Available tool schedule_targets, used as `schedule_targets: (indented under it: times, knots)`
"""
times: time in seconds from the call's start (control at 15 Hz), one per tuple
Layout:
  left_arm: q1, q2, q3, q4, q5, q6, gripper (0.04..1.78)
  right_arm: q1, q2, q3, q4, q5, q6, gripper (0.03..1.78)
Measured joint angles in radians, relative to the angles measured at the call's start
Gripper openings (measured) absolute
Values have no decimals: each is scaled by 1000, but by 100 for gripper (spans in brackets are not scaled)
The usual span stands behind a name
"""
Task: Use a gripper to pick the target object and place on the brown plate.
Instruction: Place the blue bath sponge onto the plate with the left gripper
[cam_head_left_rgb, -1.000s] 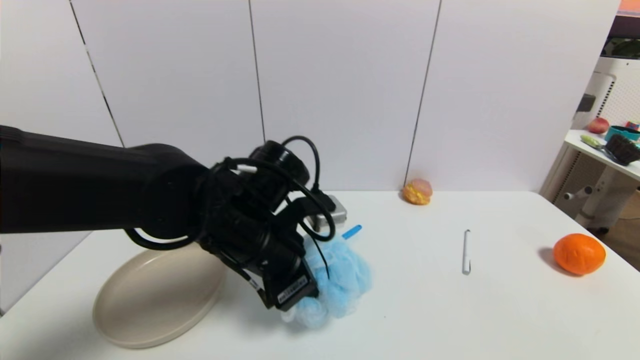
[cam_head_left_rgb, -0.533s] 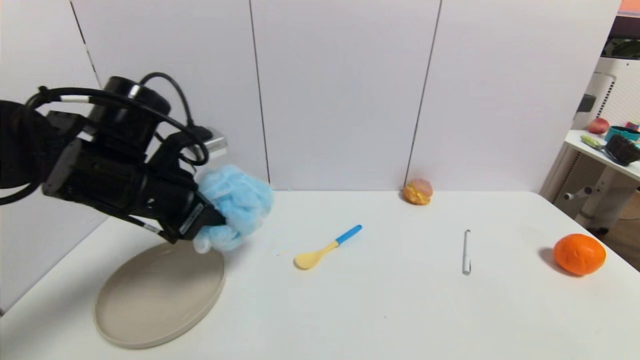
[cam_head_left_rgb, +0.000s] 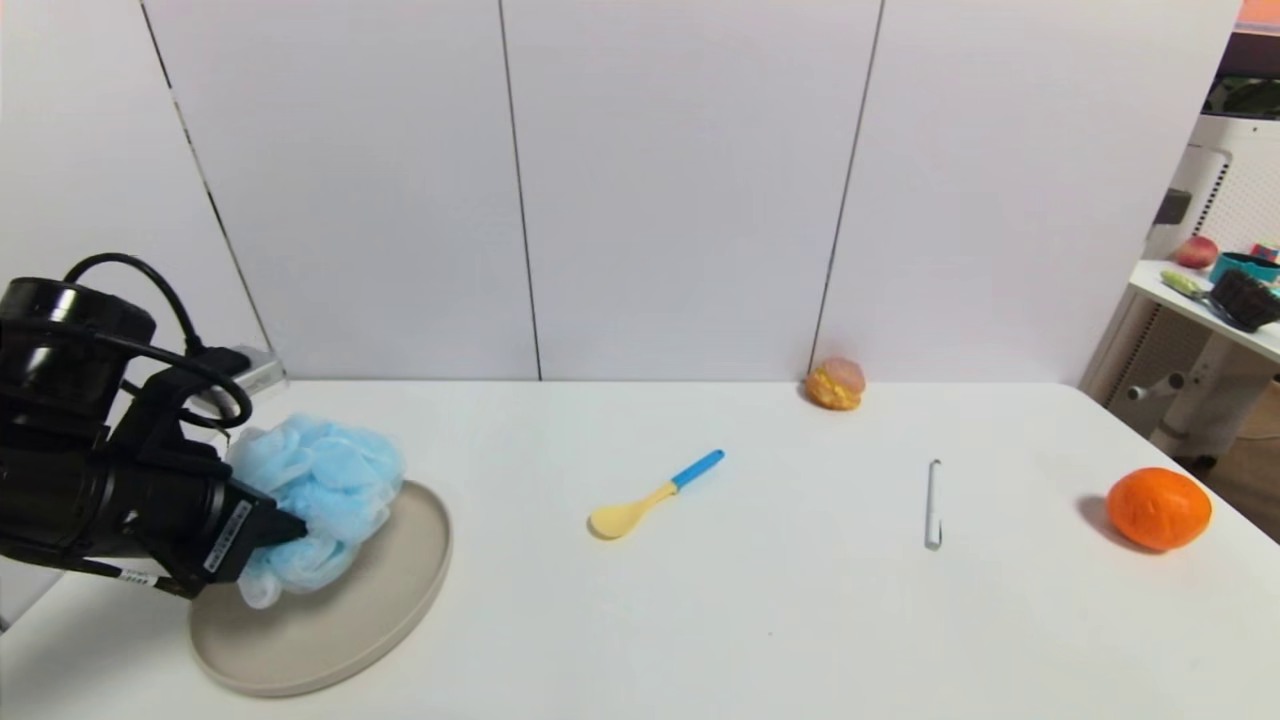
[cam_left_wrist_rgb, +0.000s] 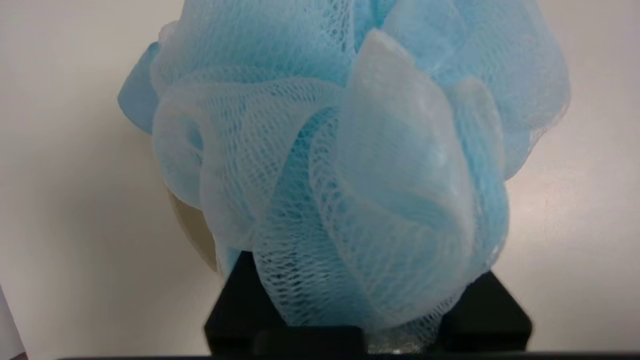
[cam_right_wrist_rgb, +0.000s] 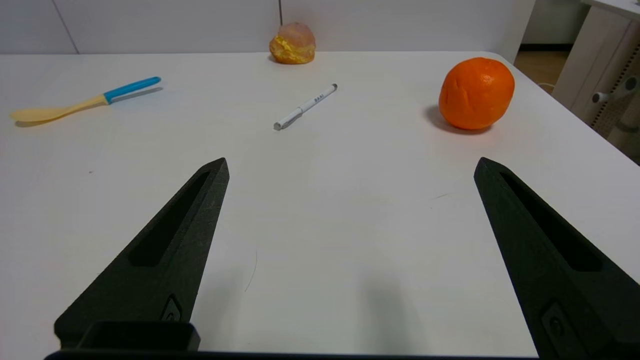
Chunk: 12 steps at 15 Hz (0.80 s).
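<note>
Left gripper (cam_head_left_rgb: 285, 530) holds the blue pouf (cam_head_left_rgb: 315, 500) over the brown plate (cam_head_left_rgb: 360, 610) at the worktop's (cam_head_left_rgb: 800, 620) left front corner.

The white worktop lies broadly bare between the plate near its left edge and the orange (cam_head_left_rgb: 1158, 508) near its right edge; a pastry (cam_head_left_rgb: 836, 384) sits by the back wall. The left gripper's fingers are closed into the pouf's mesh, above the plate's rear-left part. The right gripper (cam_right_wrist_rgb: 350, 175) hovers low over the worktop, fingers spread wide, holding nothing. A spoon (cam_head_left_rgb: 655, 494) and a pen (cam_head_left_rgb: 932, 503) lie mid-worktop.
</note>
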Motion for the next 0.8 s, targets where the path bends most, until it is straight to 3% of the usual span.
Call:
schedule_targets:
  times: [0.4, 0.6, 0.8]
  knots:
    - [8, -71, 71, -9, 0, -3, 123, 0, 0, 0, 0, 0, 0, 169]
    - [9, -144, 136, -26, 0, -16, 138, 0, 0, 0, 0, 0, 0, 169]
    - [9, -284, 270, -135, -2, -68, 148, 0, 0, 0, 0, 0, 0, 169]
